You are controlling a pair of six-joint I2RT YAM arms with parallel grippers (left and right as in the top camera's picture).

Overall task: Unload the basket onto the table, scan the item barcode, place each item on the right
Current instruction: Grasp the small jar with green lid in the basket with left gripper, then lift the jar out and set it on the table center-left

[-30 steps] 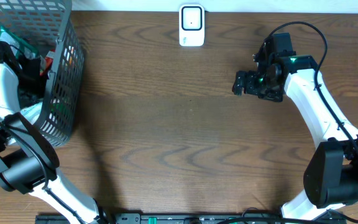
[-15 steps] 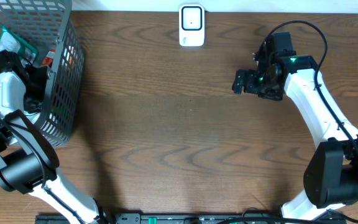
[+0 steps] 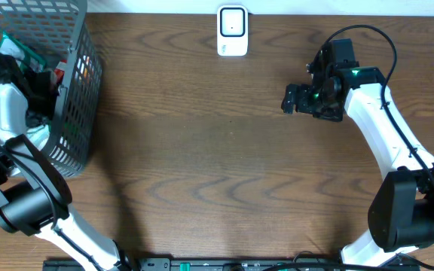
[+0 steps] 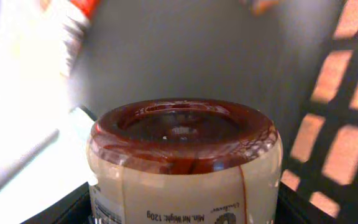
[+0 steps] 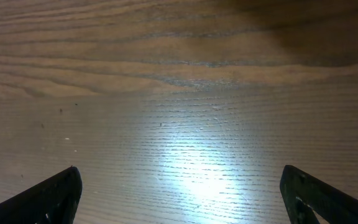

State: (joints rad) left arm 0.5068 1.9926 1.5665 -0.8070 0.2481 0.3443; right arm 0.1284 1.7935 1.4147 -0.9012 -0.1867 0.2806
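In the left wrist view a jar [image 4: 182, 162] with a dark brown base and a cream label fills the space between my left gripper's black fingers [image 4: 64, 208]. The left gripper [image 4: 182, 210] is closed against both sides of the jar, inside the grey mesh basket [image 3: 77, 90] at the table's far left. From overhead, that gripper [image 3: 42, 86] sits low in the basket and the jar is hidden. A white barcode scanner [image 3: 232, 30] stands at the back middle. My right gripper [image 3: 288, 99] hovers open over bare wood at the right, with nothing between its fingers [image 5: 55, 196].
The basket holds several other packaged items, among them a green one [image 3: 17, 47] and a red-and-white one [image 4: 73, 25]. Its mesh wall [image 4: 347, 112] stands close to the right of the jar. Brown wooden tabletop [image 3: 217, 165] lies between basket and right arm.
The left gripper's jaws have narrowed onto the jar, and the left wrist has shifted slightly inside the basket. The right arm has not moved.
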